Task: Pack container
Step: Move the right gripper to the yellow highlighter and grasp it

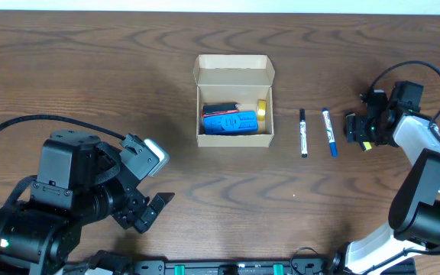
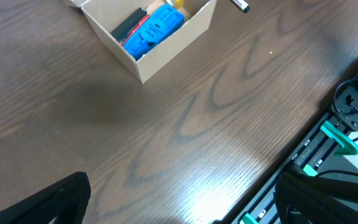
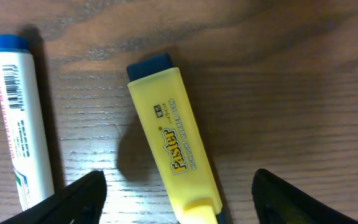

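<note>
Two slim markers lay parallel on the dark wood-grain counter [image 1: 90,69], between the container [image 1: 234,72] and the right edge: a black-capped marker [image 1: 303,132] and a blue-capped marker [image 1: 329,131]. The container, matte tan cardboard, stood mid-counter toward the far edge, its flap lid folded back. Inside it I saw a ribbed blue plastic piece [image 1: 231,122] beside something black and something yellow.

My right wrist camera showed what the overhead barely did. A chunky yellow highlighter [image 3: 173,143] with a dark blue cap, printed "Faster", lay flat between the widely spread fingers of the right gripper [image 3: 179,180]. Neither finger visibly touched it.

Toward the near left corner, the left gripper [image 2: 183,186] hung wide open and empty over bare wood.
</note>
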